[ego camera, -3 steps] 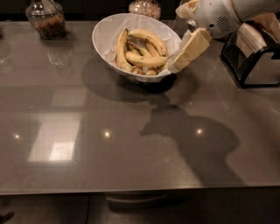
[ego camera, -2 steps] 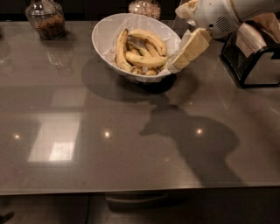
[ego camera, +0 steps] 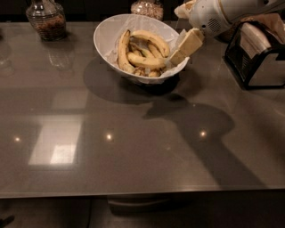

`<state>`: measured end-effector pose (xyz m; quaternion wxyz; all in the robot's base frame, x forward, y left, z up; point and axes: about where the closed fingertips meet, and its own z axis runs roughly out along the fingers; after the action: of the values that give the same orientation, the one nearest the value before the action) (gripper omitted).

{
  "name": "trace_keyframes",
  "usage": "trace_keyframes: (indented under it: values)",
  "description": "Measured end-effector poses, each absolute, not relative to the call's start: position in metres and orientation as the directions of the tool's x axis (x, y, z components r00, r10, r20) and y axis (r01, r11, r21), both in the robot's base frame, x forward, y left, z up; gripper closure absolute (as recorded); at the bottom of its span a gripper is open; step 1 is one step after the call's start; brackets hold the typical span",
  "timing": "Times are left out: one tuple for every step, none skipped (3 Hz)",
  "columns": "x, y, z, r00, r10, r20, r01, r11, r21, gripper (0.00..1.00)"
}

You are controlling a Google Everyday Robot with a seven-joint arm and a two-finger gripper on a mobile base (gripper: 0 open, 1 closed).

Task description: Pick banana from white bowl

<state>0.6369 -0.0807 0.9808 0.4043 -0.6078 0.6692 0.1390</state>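
The white bowl (ego camera: 104,42) stands at the far middle of the grey table, lined with crinkled white paper. Several bananas lie in it. The slim, nearly straight banana (ego camera: 144,61) lies across the middle. A longer one with a dark tip (ego camera: 121,51) is on its left and a thick curved one (ego camera: 152,40) behind it. My gripper (ego camera: 185,48), cream-coloured on a white wrist, reaches in from the upper right. It hangs at the bowl's right rim, just right of the bananas, and holds nothing that I can see.
A glass jar with brown contents (ego camera: 44,20) stands at the far left, and another jar (ego camera: 149,6) behind the bowl. A black wire holder with napkins (ego camera: 258,58) stands on the right, close to my arm. The table's front edge runs along the bottom.
My gripper has shifted slightly up and left, closer over the bowl's right rim. The bowl and bananas have not moved.
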Motion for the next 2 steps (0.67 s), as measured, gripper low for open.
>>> trace_keyframes:
  values:
    - [0.66, -0.073, 0.963, 0.052, -0.693, -0.719, -0.937, 0.215, -0.275, 0.19]
    - [0.673, -0.064, 0.944, 0.034, -0.687, -0.726, -0.95, 0.202, -0.236, 0.42]
